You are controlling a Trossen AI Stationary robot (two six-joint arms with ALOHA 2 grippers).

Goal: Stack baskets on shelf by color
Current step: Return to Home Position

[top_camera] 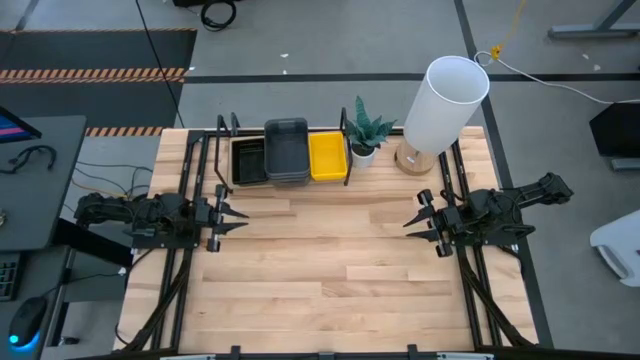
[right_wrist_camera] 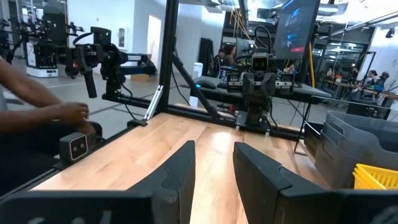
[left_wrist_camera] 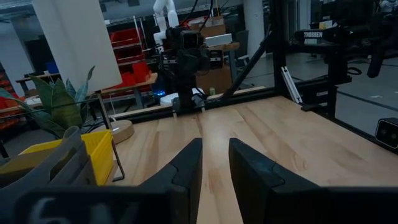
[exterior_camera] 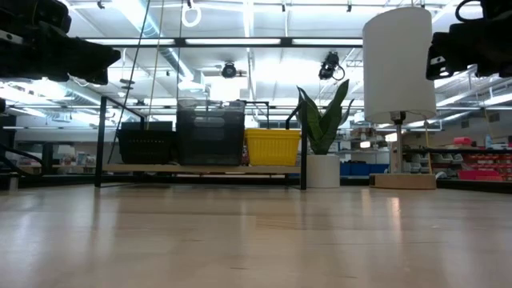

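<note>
Fingers of the left gripper [top_camera: 240, 218] stand a moderate gap apart and hold nothing; those of the right gripper [top_camera: 415, 213] do the same. Each wrist view confirms the gap for you, with bare wood showing between the two dark fingers [left_wrist_camera: 185, 169].

On the shelf [exterior_camera: 208, 169], at the far edge of the table [top_camera: 330, 280], you count three piles of baskets side by side. A black pile [top_camera: 249, 160] sits at the left arm's end, a grey pile [top_camera: 287, 150] in the middle, and a yellow pile [top_camera: 328, 157] at the right arm's end. You cannot tell how many baskets make up each pile.

The high view gives you their rectangular outlines and rounded corners. Only the low view gives you their heights and their ribbed walls: there the grey pile [exterior_camera: 210, 132] stands taller than its two neighbours.

Just beside the yellow end stands one plant [top_camera: 365, 135] in a white pot. Next to it is one lamp [top_camera: 447, 100] with a white cylinder shade on a wooden base.

Both grippers hang over the table, one at each side, pointing toward each other and well apart from the shelf. The right wrist view alone shows you a person's hand [right_wrist_camera: 74, 112] beyond the table's edge.
</note>
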